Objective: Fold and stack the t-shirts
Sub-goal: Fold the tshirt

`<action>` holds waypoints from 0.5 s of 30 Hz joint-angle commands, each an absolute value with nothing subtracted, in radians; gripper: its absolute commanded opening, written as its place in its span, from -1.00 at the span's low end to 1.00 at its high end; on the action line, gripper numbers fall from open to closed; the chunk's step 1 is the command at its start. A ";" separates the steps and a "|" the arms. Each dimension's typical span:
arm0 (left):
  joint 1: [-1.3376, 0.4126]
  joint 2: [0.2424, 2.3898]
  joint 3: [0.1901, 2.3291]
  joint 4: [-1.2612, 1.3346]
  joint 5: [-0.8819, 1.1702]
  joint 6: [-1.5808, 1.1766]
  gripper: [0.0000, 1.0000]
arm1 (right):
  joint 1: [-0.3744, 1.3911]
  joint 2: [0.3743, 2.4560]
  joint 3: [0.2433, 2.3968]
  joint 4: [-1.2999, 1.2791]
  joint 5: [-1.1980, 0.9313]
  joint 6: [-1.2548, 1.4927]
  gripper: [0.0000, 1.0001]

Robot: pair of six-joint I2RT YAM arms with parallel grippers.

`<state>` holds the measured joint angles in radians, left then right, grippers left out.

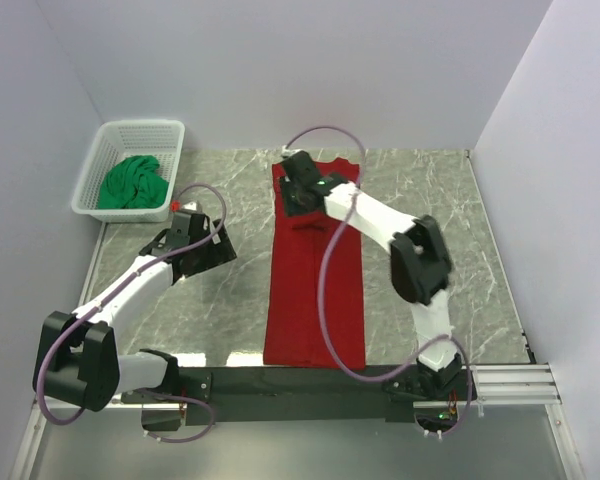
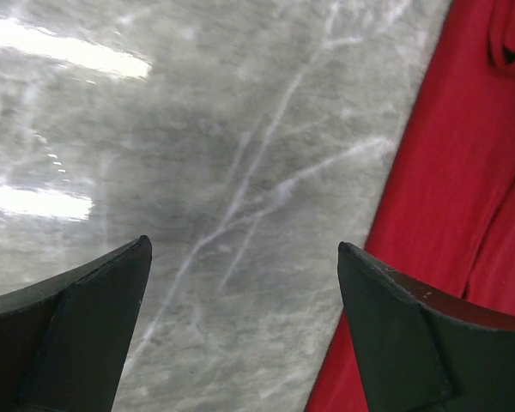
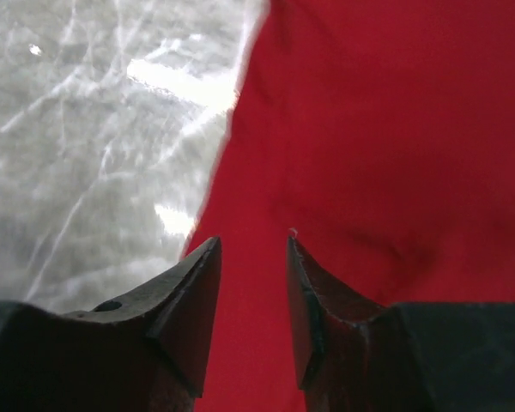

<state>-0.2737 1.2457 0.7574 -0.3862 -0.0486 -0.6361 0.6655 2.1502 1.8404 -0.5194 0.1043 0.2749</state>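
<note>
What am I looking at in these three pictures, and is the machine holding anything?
These are two robot arms bolted to the near edge of a marble table. The wide picture comes from a fixed camera above and behind them. The other two come from a small camera on each wrist, so the dark wedges at the bottom are that arm's own fingers.

On the table lies a red t-shirt, folded into a long strip. A green t-shirt sits bunched in a white basket at the far left corner.

The left gripper hangs wide open over bare table beside the red t-shirt. The right gripper is over that t-shirt's far end, its jaws a little apart with no cloth between them. So nothing is held.
</note>
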 commanded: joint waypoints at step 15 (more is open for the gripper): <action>-0.492 1.413 0.883 -0.362 0.003 -0.899 0.61 | 0.324 1.562 1.046 -0.379 -0.106 0.515 -0.23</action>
<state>-0.4633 1.3872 0.8299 -0.3775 0.0002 -0.8120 0.3321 1.6333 1.0912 -0.4732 -0.0002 0.4873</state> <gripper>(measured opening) 0.814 0.389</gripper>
